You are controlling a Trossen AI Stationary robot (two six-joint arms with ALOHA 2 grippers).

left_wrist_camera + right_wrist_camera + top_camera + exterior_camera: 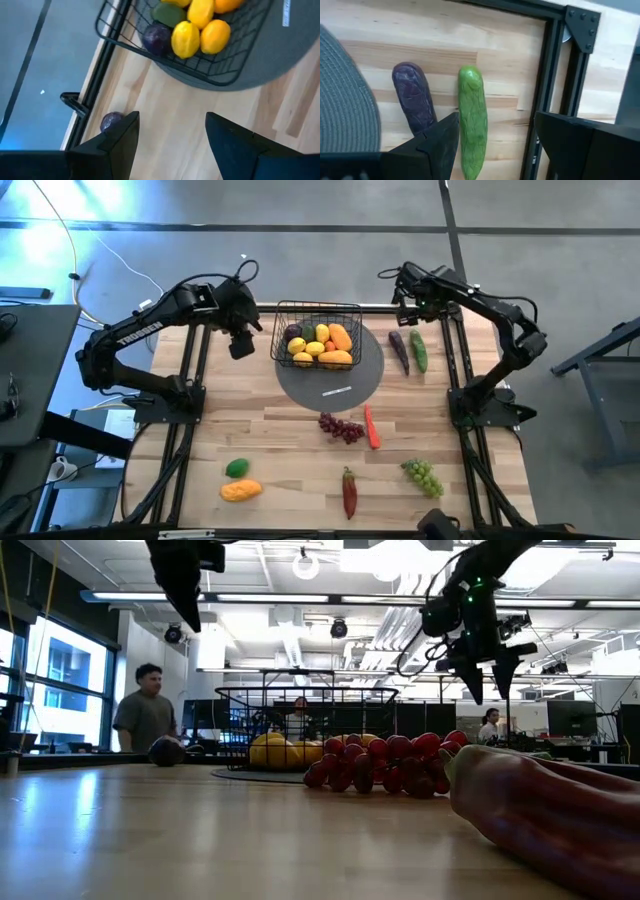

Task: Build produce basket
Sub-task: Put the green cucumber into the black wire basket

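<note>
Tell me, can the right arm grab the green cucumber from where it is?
Probably yes. The right gripper hangs open just above the green cucumber, with nothing covering it; only the purple vegetable lies close beside.

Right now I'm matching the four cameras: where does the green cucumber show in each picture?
High view: the green cucumber lies right of the grey mat, beside the purple vegetable.
Low view: not identifiable.
Left wrist view: not in it.
Right wrist view: centre, running to the bottom edge, purple vegetable alongside.
Shared landmark: the grey mat, at that picture's left edge.
</note>
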